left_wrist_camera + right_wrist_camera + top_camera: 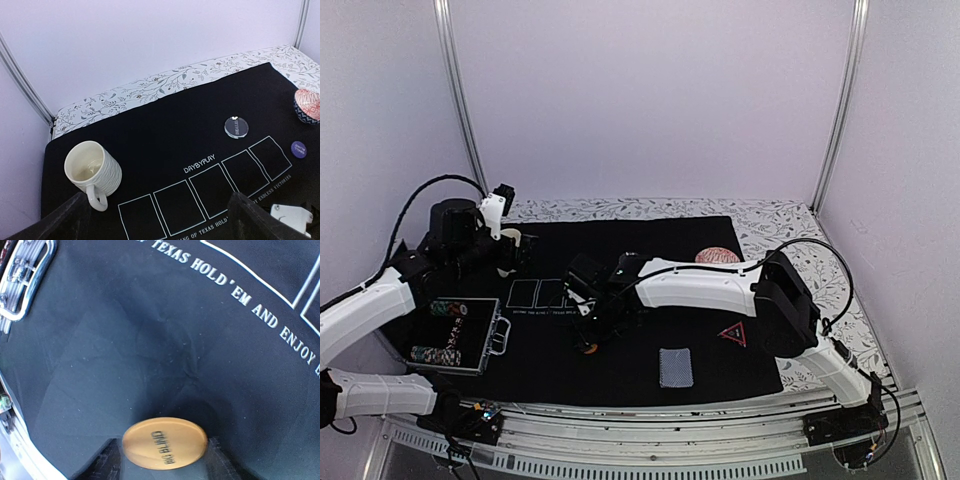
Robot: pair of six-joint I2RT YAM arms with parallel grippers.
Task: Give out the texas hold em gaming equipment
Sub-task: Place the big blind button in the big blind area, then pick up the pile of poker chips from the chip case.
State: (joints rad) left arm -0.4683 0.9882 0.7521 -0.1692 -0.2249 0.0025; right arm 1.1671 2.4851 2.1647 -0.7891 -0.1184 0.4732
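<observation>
Many chips point(435, 353) in case point(488, 338); left tool point(158, 220) open; right tool point(164, 464) grips orange disc point(165, 442).

"BIG BLIND" on orange disc point(165, 442); "DAYBYPLAY" on black mat point(150, 145)

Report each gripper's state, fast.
Left gripper: open, holding nothing.
Right gripper: closed on the orange round BIG BLIND disc.

Pale lilac walls point(650, 90) enclose a floral-clothed table point(770, 215).
</observation>
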